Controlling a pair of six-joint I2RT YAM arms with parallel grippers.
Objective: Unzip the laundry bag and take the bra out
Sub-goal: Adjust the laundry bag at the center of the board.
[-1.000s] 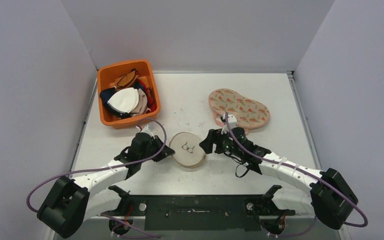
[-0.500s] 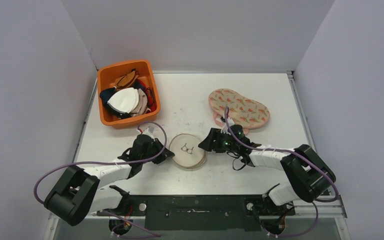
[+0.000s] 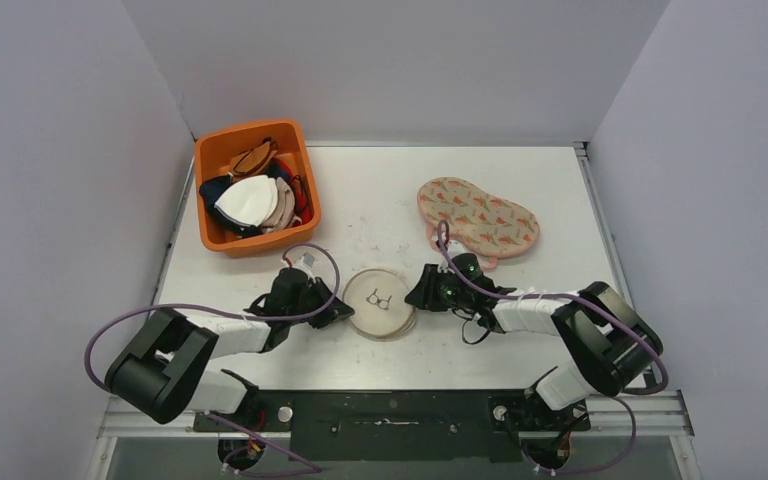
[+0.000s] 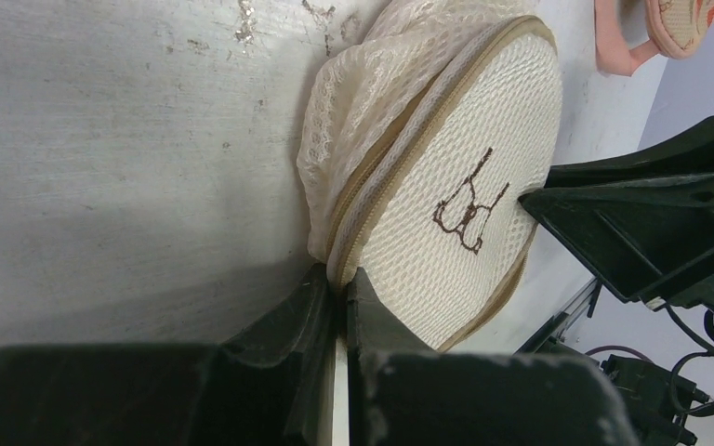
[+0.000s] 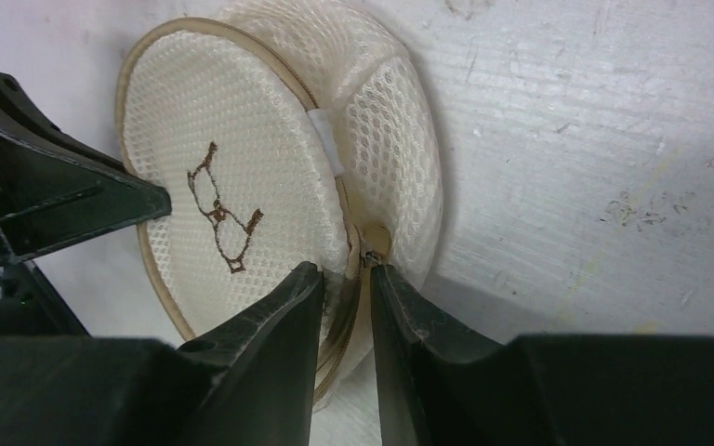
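Observation:
The laundry bag is a round cream mesh pouch with a brown embroidered motif, lying at the table's middle front. My left gripper is shut on the zip seam at the bag's left rim. My right gripper is at the bag's right rim, its jaws drawn in on the zip band with the small metal zipper pull at the right fingertip. In the right wrist view the bag fills the upper left and the gripper pinches its edge. The bra is hidden.
An orange bin holding several padded cups stands at the back left. A pink, carrot-printed padded piece lies on the table behind my right gripper. Grey walls close in the table on three sides.
My right gripper's jaws have narrowed onto the bag's zip edge, and its arm has folded lower and nearer the table. The left arm has folded lower too while keeping its hold on the bag.

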